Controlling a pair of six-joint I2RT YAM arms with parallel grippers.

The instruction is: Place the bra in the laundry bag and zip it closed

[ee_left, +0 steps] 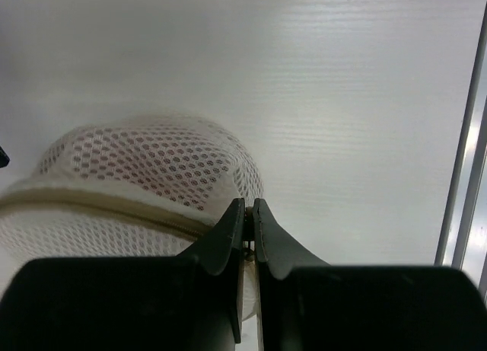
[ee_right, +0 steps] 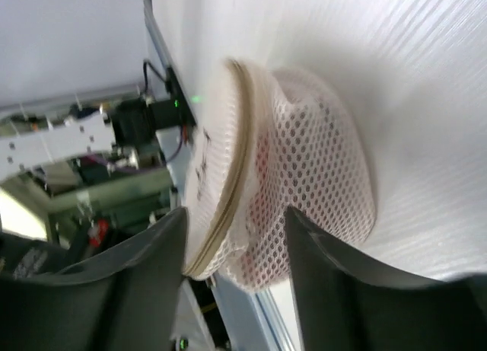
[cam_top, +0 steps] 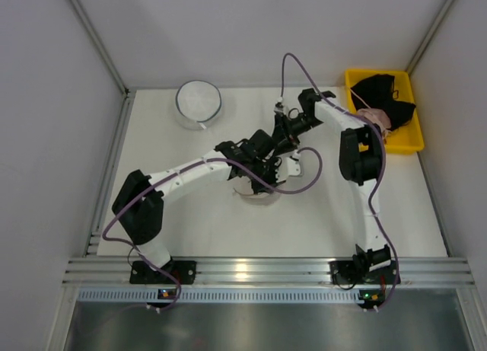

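The laundry bag (cam_top: 257, 193), a white mesh pouch with a pale zip rim, lies mid-table under both grippers. In the left wrist view the laundry bag (ee_left: 144, 168) bulges just ahead of my left gripper (ee_left: 249, 208), which is shut on the small zipper pull at the rim. My right gripper (ee_right: 236, 214) stands open, its fingers on either side of the edge of the laundry bag (ee_right: 319, 161). The red of the bra (ee_right: 262, 157) shows faintly through the mesh; the rest of it is hidden inside.
A round mesh bag with a dark rim (cam_top: 199, 101) sits at the back left. A yellow bin (cam_top: 411, 141) at the back right holds a black garment (cam_top: 384, 96) and a pale pink one (cam_top: 378, 119). Side walls and a front rail bound the table.
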